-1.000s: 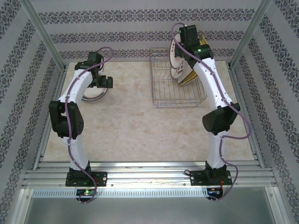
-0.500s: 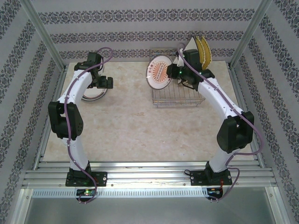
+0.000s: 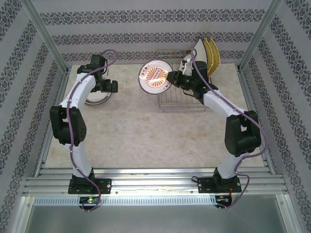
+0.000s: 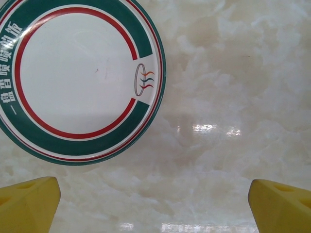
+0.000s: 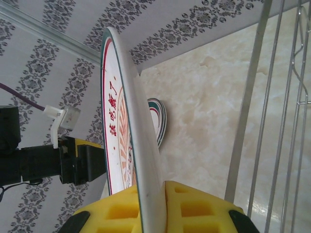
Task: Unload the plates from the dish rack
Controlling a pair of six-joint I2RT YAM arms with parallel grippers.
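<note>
The right gripper (image 3: 173,78) is clamping the round floral plate (image 3: 154,77) by its rim, at the dish rack's (image 3: 187,99) ten o'clock. It should be keeping the pinch firm (the plate is riding nearly upright) while carrying toward nine o'clock, where the left gripper (image 3: 111,86) is hanging wide open. The plate is now sitting farther from the rack than half a second ago.

the green plate (image 4: 77,82) runs off the top and left edges in the left wrist view; from above, the left gripper (image 3: 108,86) covers most of it. just corners of that gripper's pads (image 4: 29,206) show. the held plate (image 5: 127,145) is cut by the bottom edge, its rim buried in the right gripper (image 5: 151,208). the right arm (image 3: 221,104) hides part of the rack (image 3: 182,103) but little of the yellow plates (image 3: 212,53); their count is unclear.
</note>
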